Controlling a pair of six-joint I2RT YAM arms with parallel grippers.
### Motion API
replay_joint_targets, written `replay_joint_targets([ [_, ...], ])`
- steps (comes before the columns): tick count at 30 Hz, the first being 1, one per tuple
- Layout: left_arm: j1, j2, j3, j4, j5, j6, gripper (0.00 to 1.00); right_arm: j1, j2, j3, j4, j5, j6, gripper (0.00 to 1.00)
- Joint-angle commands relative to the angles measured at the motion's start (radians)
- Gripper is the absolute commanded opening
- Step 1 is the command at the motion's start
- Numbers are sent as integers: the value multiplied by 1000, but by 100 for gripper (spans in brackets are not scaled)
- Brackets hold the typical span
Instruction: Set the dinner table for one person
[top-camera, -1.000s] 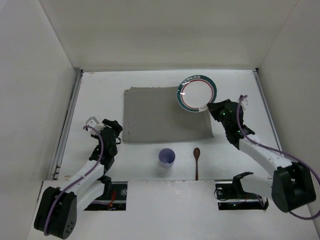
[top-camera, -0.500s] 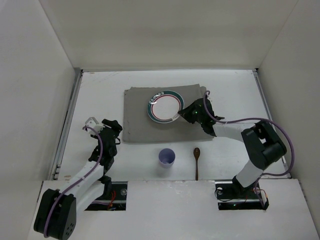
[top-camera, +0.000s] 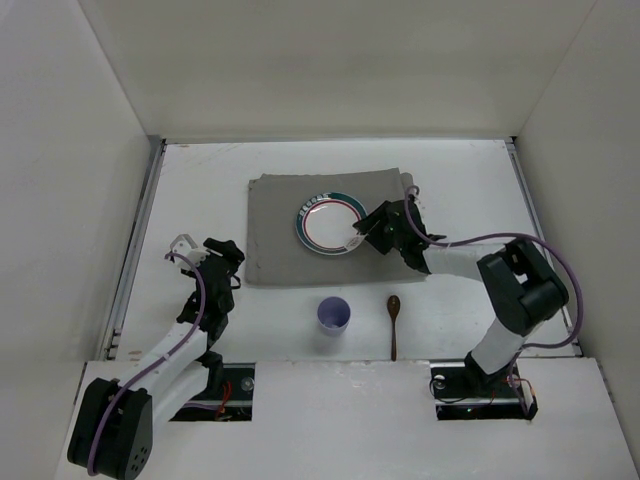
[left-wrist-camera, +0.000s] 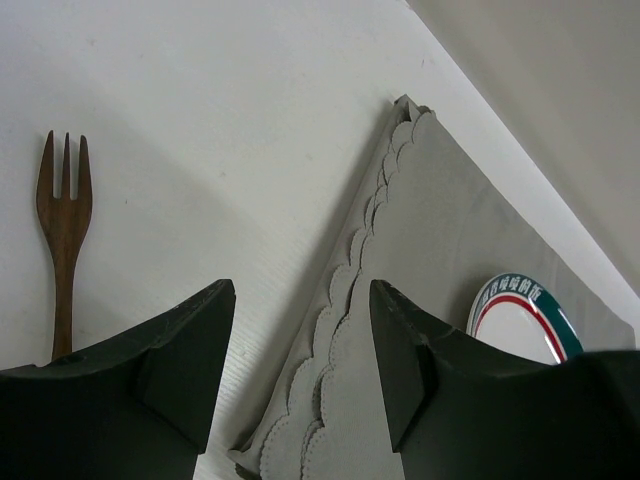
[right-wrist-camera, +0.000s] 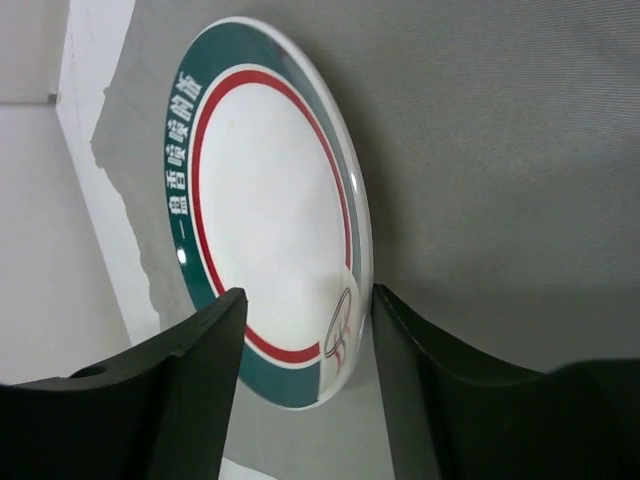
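Note:
On the white dinner table (top-camera: 200, 180) lies a grey cloth mat (top-camera: 280, 250) with a scalloped edge (left-wrist-camera: 350, 300). A white plate (top-camera: 330, 223) with a green and red rim rests on the mat, near its middle. My right gripper (top-camera: 368, 228) is at the plate's right edge. Its jaws stand open, one on each side of the plate rim (right-wrist-camera: 340, 330), with a gap showing. My left gripper (top-camera: 225, 255) hovers open and empty over the mat's left edge. A wooden fork (left-wrist-camera: 63, 225) lies on the table left of it.
A lilac cup (top-camera: 333, 314) and a brown wooden spoon (top-camera: 394, 318) sit in front of the mat, near the table's front edge. White walls close in the table on three sides, with metal rails (top-camera: 135, 250) along its sides.
My right gripper carried the plate left from the mat's far right corner onto the mat, then opened its jaws off the rim. The left arm has not moved.

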Motion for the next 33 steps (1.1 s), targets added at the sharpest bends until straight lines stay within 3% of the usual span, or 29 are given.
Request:
replay_joint_targets([
  [1, 8, -9, -14, 29, -4, -3, 54, 2, -90, -17, -29, 57, -59, 62],
  [11, 1, 12, -5, 29, -4, 2, 51, 80, -397, -149, -174, 140, -270, 69],
  [13, -1, 9, -5, 29, -4, 5, 48, 128, -477, -149, -219, 133, -367, 60],
  [18, -7, 18, 0, 29, -4, 10, 30, 273, -624, -108, -406, 122, -551, 18],
  [20, -9, 37, 5, 32, -4, 11, 26, 327, -650, -73, -519, 102, -609, 16],
  [22, -12, 49, 8, 35, -4, 10, 25, 388, -658, -28, -621, 90, -658, 22],
  [27, -13, 31, 5, 32, -7, 11, 26, 514, -614, 50, -747, 103, -743, 54],
  [33, -12, 18, 0, 29, -5, 10, 30, 585, -543, 75, -747, 68, -761, 60],
])
